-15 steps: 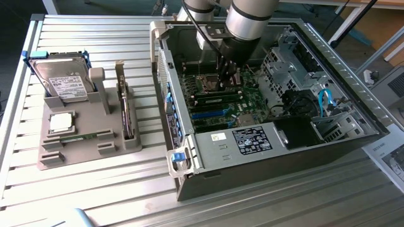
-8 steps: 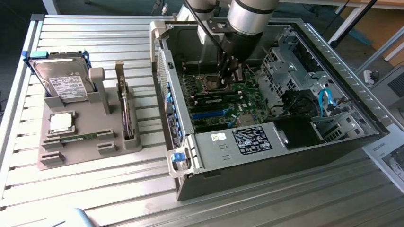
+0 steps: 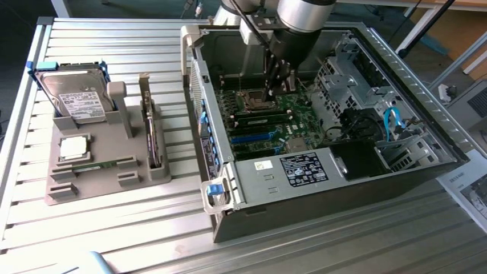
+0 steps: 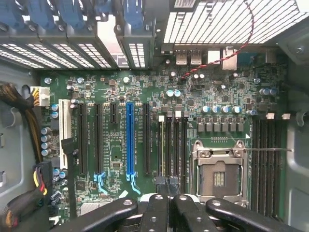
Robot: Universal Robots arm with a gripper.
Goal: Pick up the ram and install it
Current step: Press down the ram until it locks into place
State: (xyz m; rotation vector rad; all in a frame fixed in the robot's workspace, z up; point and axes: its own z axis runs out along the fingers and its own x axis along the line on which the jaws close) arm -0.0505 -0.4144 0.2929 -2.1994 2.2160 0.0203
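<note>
- The gripper (image 3: 278, 85) (image 4: 169, 186) hangs inside the open case (image 3: 365, 188), low over the motherboard (image 3: 300, 108) (image 4: 116, 159). Whether it is clenched, released or grasping anything cannot be told.
- In the wrist view it sits just above a bank of black memory slots (image 4: 172, 140), beside the open CPU socket (image 4: 219, 176).
- A second bank of slots (image 4: 265, 159) lies on the other side of that socket, and a blue slot (image 4: 129, 140) runs parallel to both, further off.
- In the exterior view the arm (image 3: 304, 14) comes down from the far edge into the case, with the socket (image 3: 255, 100) just to the exterior view's left of the gripper.
- The ram (image 3: 95, 166) stands on edge in a groove of the grey tray (image 3: 106, 185), well apart from the gripper, on the exterior view's left of the case.
- On the same tray a processor chip (image 3: 74, 147) sits just far of the ram, and a hard drive (image 3: 76, 100) stands tilted at the far end.
- Tray and case both rest on the ribbed metal table (image 3: 114, 234).
</note>
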